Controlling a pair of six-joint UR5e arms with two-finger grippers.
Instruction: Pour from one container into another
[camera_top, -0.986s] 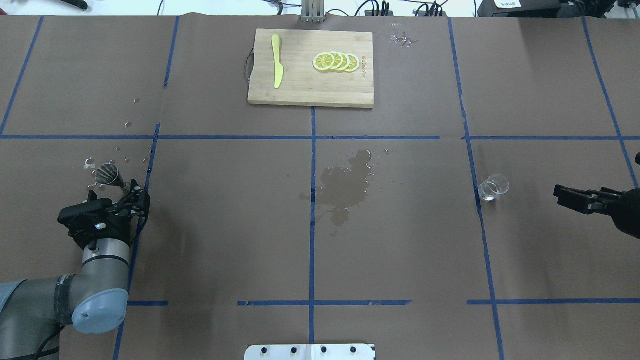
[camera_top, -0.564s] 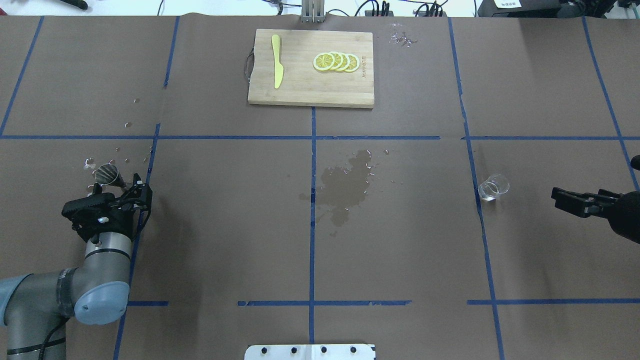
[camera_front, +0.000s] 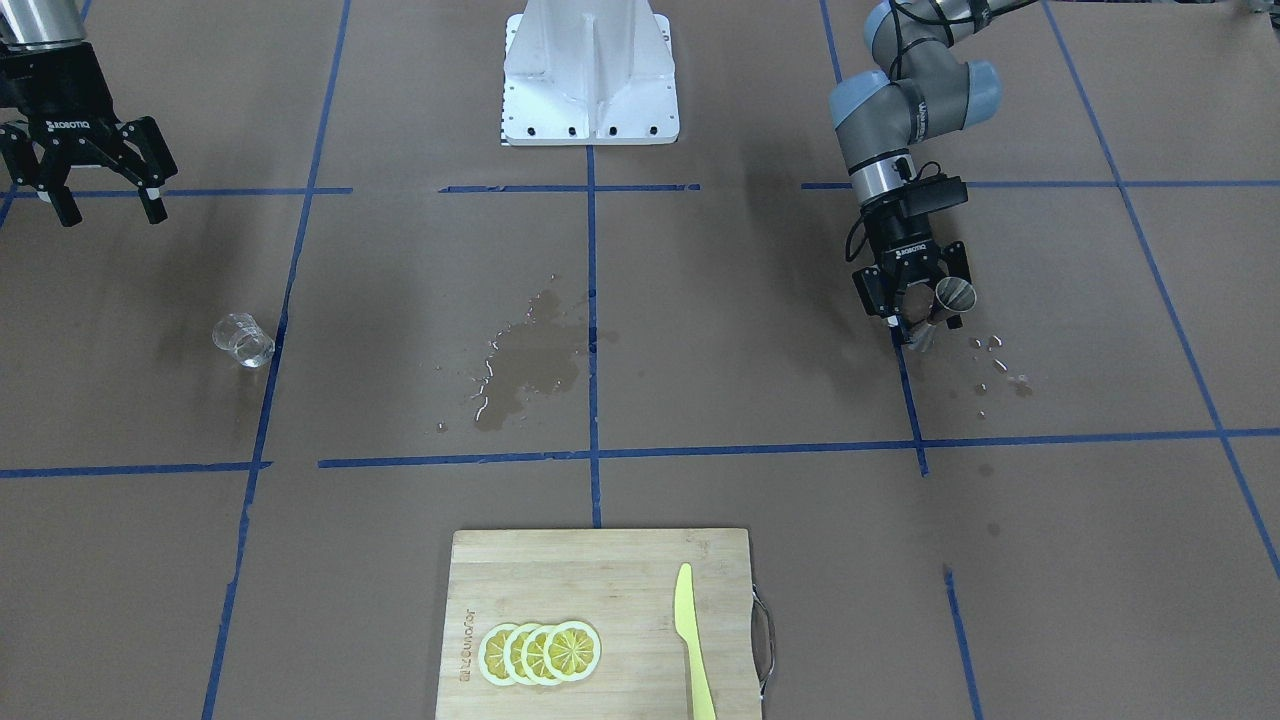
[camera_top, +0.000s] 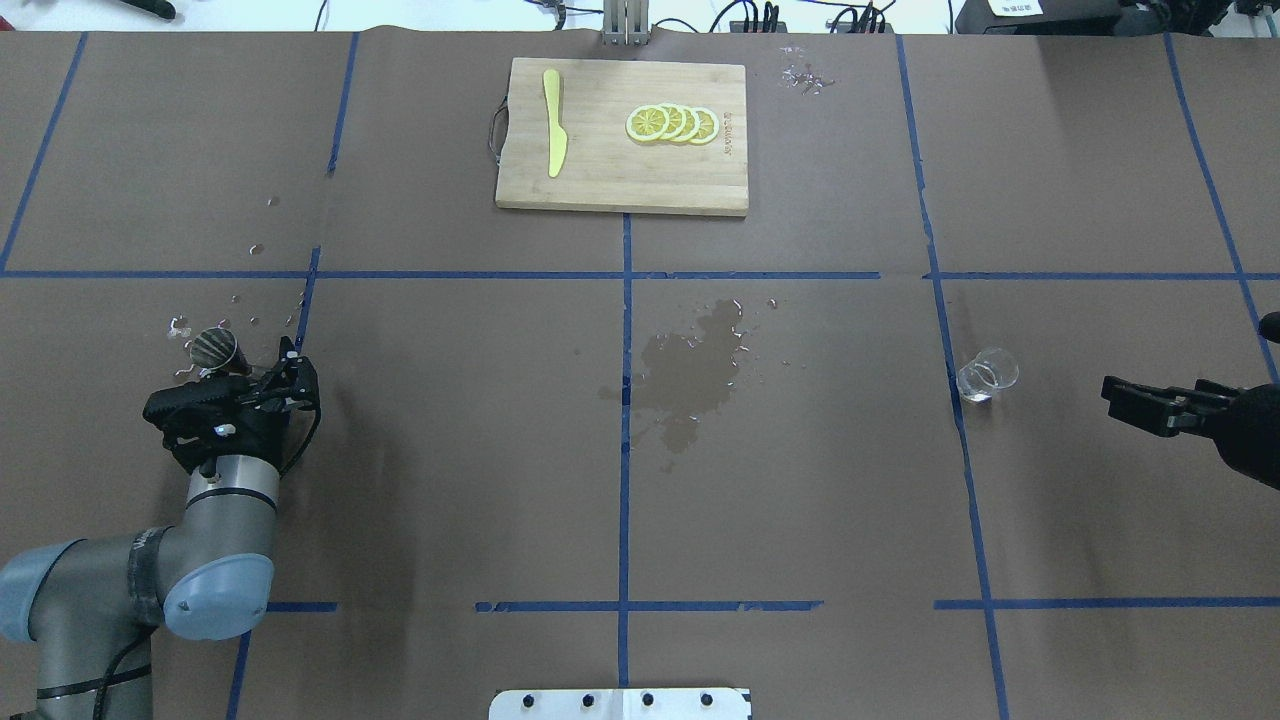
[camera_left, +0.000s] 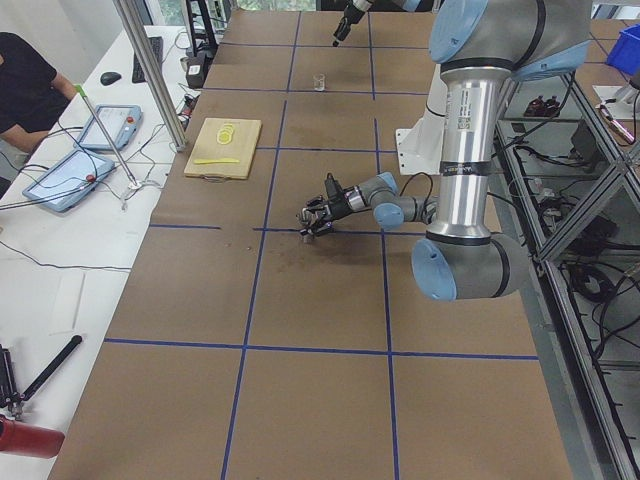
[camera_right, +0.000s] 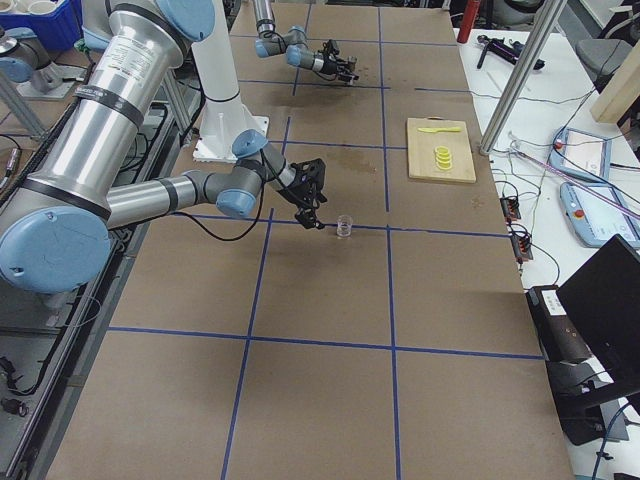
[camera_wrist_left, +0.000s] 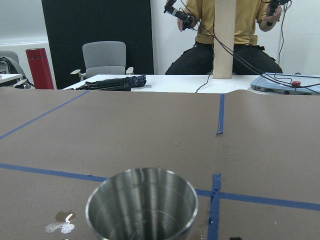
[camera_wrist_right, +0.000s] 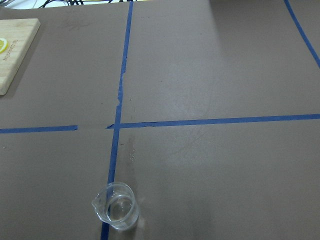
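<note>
Left claw (camera_front: 922, 320): spread open, one finger either side of the jigger, not closed on it.
Jigger (camera_top: 213, 346): upright on the worktop (camera_top: 450, 450), droplets beside it.
Glass cup (camera_top: 985, 375): upright on a blue tape line, well apart from the jigger.
Right claw (camera_front: 110, 212): wide open, empty, clear of the cup.
Wet patch (camera_top: 695, 375): mid-worktop, between the two.

The overhead camera is looking down from behind the robot (camera_front: 590, 80), the front one is facing it; both are showing the board (camera_top: 620, 175) and spill (camera_top: 690, 375). Side cameras are looking along the table (camera_top: 450, 450). Wrist cameras are looking low: jigger (camera_wrist_left: 141, 205) very near, cup (camera_wrist_right: 117, 207) farther.
</note>
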